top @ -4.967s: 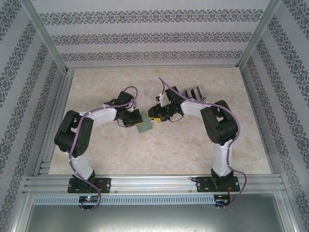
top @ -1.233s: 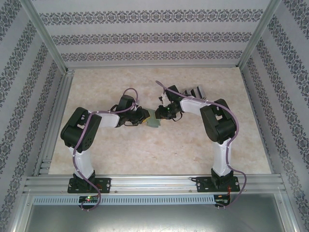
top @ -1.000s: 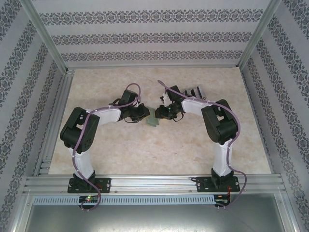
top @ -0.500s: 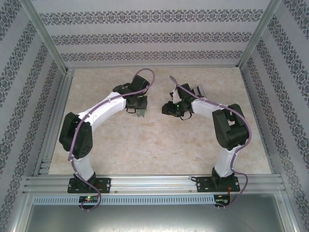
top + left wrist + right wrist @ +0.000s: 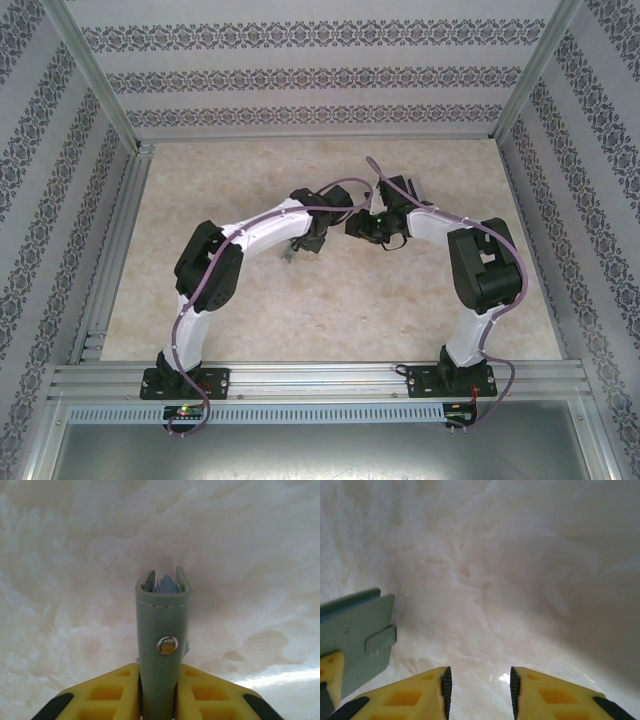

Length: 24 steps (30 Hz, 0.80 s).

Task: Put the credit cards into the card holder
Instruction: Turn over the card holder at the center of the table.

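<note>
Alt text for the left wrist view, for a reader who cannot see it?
A sage-green wallet stands edge-on, clamped by the left gripper between its yellow fingers, with its silver snap facing the camera. Bluish edges, perhaps cards, show between its leaves at the far end. A blurred, pale marbled table lies behind.

One sage-green card holder (image 5: 162, 630). Card edges (image 5: 165, 586) inside it, too packed to count. Two claws: left claw (image 5: 159, 690) at it, right claw (image 5: 478, 680) beside it.
</note>
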Each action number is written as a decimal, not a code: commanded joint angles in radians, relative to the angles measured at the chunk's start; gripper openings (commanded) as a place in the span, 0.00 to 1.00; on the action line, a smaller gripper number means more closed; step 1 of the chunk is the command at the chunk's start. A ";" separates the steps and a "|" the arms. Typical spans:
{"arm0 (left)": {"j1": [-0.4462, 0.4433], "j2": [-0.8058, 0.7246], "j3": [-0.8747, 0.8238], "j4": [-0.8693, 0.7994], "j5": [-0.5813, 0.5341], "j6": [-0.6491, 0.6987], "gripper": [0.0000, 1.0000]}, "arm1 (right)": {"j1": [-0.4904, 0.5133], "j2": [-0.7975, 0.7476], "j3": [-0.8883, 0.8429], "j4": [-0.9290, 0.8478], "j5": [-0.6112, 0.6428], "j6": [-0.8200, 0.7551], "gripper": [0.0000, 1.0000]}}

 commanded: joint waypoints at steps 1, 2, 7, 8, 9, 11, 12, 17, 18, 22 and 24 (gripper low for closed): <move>-0.046 0.032 0.042 -0.062 0.028 -0.015 0.30 | -0.016 -0.049 -0.013 0.019 -0.017 0.007 0.39; -0.052 0.030 0.041 -0.051 0.061 -0.025 0.34 | -0.021 -0.051 -0.014 0.016 -0.019 0.005 0.39; -0.076 0.020 0.037 -0.003 0.174 -0.056 0.42 | -0.038 -0.065 -0.017 0.009 -0.024 0.000 0.39; -0.076 0.023 0.037 -0.006 0.191 -0.065 0.44 | -0.041 -0.070 -0.020 0.010 -0.025 0.000 0.39; -0.076 0.022 0.031 -0.004 0.207 -0.071 0.45 | -0.044 -0.074 -0.021 0.008 -0.024 0.000 0.39; -0.078 -0.001 0.002 0.017 0.242 -0.081 0.47 | -0.050 -0.084 -0.024 0.003 -0.025 -0.003 0.39; -0.078 -0.019 -0.013 0.027 0.248 -0.087 0.47 | -0.053 -0.087 -0.024 -0.002 -0.025 -0.007 0.39; -0.069 -0.171 -0.126 0.116 0.256 -0.139 0.46 | -0.044 -0.061 0.007 -0.053 -0.039 -0.042 0.39; -0.062 -0.193 -0.155 0.143 0.279 -0.157 0.45 | -0.033 -0.044 0.023 -0.068 -0.047 -0.049 0.39; -0.012 -0.265 -0.306 0.298 0.449 -0.264 0.41 | 0.024 0.042 0.101 -0.109 -0.086 -0.068 0.38; 0.017 -0.282 -0.372 0.359 0.521 -0.323 0.39 | 0.052 0.075 0.124 -0.109 -0.095 -0.065 0.38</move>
